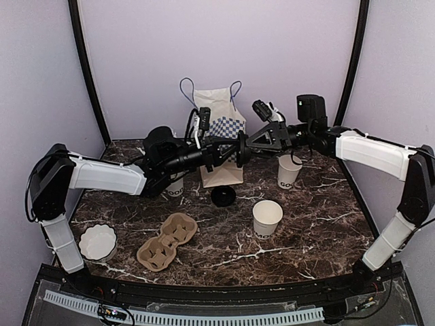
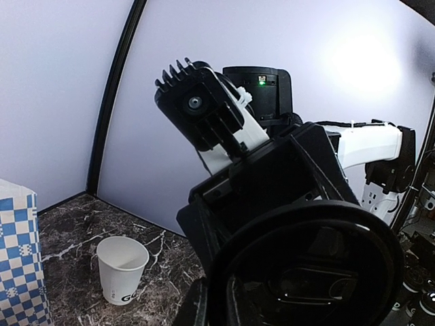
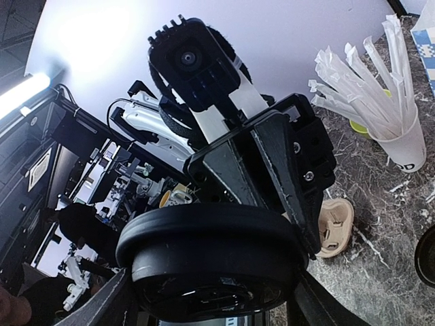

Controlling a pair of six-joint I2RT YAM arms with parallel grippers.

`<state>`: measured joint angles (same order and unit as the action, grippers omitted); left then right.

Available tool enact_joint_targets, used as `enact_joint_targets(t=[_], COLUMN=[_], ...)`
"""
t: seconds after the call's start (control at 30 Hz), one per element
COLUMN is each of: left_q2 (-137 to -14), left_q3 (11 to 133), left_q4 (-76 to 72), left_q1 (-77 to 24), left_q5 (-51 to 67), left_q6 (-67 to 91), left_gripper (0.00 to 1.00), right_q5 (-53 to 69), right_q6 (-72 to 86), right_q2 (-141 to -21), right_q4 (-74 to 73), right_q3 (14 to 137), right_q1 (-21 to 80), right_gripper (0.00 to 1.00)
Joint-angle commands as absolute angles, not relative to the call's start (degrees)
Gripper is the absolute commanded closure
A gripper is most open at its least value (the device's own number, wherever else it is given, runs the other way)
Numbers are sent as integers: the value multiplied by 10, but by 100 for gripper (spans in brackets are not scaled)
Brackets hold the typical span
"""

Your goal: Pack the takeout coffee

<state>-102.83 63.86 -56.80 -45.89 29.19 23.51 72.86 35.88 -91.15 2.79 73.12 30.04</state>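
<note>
Only "GOO" readable on the open white cup (image 1: 289,170) right of centre on the tabletop (image 1: 326,224), below-right of the black lid (image 1: 240,148) pinched by the left hand (image 1: 235,149), right hand (image 1: 247,145) spread wide astride it.

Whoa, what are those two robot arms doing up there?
They seem to be passing a black lid between them, above the table. The left gripper pinches the lid's rim. The right gripper has its fingers on either side of it, but I can't tell if they've grabbed on. A near cup and a far cup stand open. A second lid lies by the paper bag, and the brown carrier has nothing in it.
</note>
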Motion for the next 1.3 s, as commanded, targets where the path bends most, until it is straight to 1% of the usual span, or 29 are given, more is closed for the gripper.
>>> enact_joint_targets(t=[0.0,0.03,0.1,0.13,0.17,0.2,0.23,0.27,0.3,0.37,0.53,0.6,0.73,0.87,1.1,1.27], left_q2=[-1031,-1031,-1026,-1021,-1016,-1001,-993,-975,-965,-930,-885,-869,-840,-826,-822,-817], left_q3=[657,657,655,650,647,638,631,617,609,585,522,505,469,459,457,449], left_q4=[-549,-543,-528,-522,-508,-500,-485,-477,-460,-433,-376,-363,-363,-359,-353,-358], left_q1=[-463,-463,-463,-463,-464,-464,-464,-464,-464,-464,-464,-464,-464,-464,-464,-464], left_q5=[273,270,259,253,239,232,219,206,201,187,167,158,135,127,133,131], left_q6=[220,217,211,207,199,195,183,179,169,159,149,145,133,128,126,128], left_gripper=[87,85,69,65,57,54,49,47,43,39,37,38,38,38,38,38], right_q5=[739,739,737,734,729,719,707,687,663,592,450,397,317,267,142,117], right_q6=[339,333,318,304,284,256,220,172,118,-17,-222,-273,-350,-408,-417,-412], right_q2=[-917,-917,-918,-917,-914,-910,-906,-901,-897,-892,-901,-905,-917,-910,-920,-935], right_q4=[28,24,9,-5,-38,-72,-112,-167,-224,-336,-535,-590,-684,-727,-745,-740], right_q3=[731,732,735,737,739,742,748,759,777,813,892,912,937,939,921,919], right_q1=[304,302,295,291,285,279,272,265,259,256,257,259,276,307,381,402], right_gripper=[38,39,39,40,40,40,40,40,40,40,45,43,43,41,40,39])
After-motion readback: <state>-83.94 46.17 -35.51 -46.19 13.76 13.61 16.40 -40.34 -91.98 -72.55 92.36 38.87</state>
